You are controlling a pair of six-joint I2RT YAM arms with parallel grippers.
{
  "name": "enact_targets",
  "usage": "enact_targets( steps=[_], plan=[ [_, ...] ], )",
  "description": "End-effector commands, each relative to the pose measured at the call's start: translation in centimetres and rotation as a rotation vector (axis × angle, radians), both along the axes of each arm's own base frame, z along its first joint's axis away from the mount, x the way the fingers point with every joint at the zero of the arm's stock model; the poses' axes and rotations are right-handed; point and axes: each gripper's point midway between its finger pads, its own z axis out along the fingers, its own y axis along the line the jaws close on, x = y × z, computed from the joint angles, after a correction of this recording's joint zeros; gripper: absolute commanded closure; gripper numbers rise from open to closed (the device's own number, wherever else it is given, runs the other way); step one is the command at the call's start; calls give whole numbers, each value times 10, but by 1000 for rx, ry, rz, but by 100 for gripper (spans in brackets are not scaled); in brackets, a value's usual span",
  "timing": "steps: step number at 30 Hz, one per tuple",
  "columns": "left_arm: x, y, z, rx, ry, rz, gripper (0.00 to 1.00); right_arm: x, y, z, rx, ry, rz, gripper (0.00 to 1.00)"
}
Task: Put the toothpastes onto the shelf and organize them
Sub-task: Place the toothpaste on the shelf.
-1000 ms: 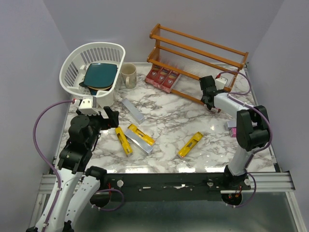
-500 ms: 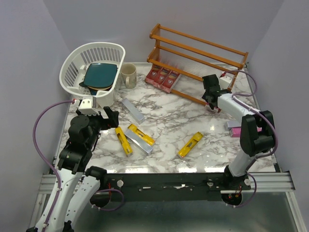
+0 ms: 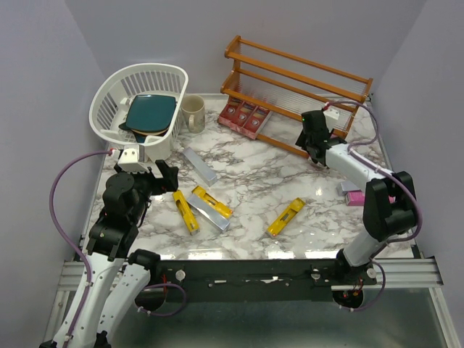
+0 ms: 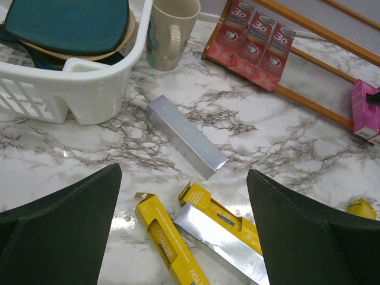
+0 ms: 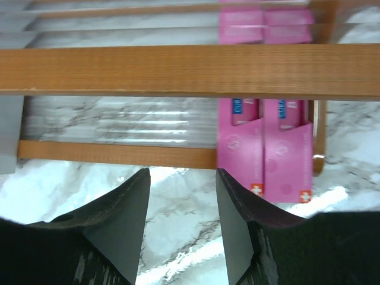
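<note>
The left hand (image 3: 165, 175) sits at the lower left of the top view, spread as wide as it goes and holding nothing, above the marble table (image 3: 254, 170).

Loose cartons lie just right of it in the lower middle of the frame. A yellow carton (image 3: 185, 211) lies alone. Next to it a second yellow carton (image 3: 212, 201) lies against a silver carton (image 3: 211, 217), the two touching along their length. Further right a third yellow carton (image 3: 286, 217) lies on a slant, well apart from the rest. A little higher up, a second silver carton (image 3: 200, 165) also lies by itself. At the right edge, beside the right arm, a pink carton (image 3: 355, 197) rests on the table.

The right hand (image 5: 182, 178) is at the right middle of the top view, near the front of the shelf (image 3: 297, 72). Its fingers (image 5: 119, 219) stand partly apart, with marble showing in the gap and nothing between them. Its wrist view shows two pink cartons (image 5: 264, 154) lying side by side and touching on the lowest tier. A rail crossing the frame hides part of them.

The shelf stands at the upper right, against the back wall. Three red cartons (image 3: 245, 116) lie side by side at the left end of its lowest tier.

A white basket (image 3: 109, 109) at the upper left holds a teal plate (image 3: 151, 112). A mug (image 3: 193, 114) stands between the basket and the shelf.
</note>
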Motion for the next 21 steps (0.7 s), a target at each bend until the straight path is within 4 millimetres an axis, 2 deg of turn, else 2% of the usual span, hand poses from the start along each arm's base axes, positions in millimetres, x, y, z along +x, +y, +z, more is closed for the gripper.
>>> enact_targets(
  steps=[1, 6, 11, 18, 21],
  plan=[
    [0, -1, 0, 4, -9, -8, 1, 21, 26, -12, 26, -20, 96, 44],
    [0, -1, -1, 7, -5, -8, 1, 30, 23, -25, 28, -9, 36, 44],
    [0, -1, -1, 5, -5, -8, 1, 23, 7, -47, -9, 55, -85, 43],
    [0, -2, -2, 7, -2, -10, 1, 12, -16, -53, -39, 73, -228, 41],
    [0, -2, -1, 7, -4, -10, 1, 12, -16, -51, -44, 68, -228, 40]
  ],
)
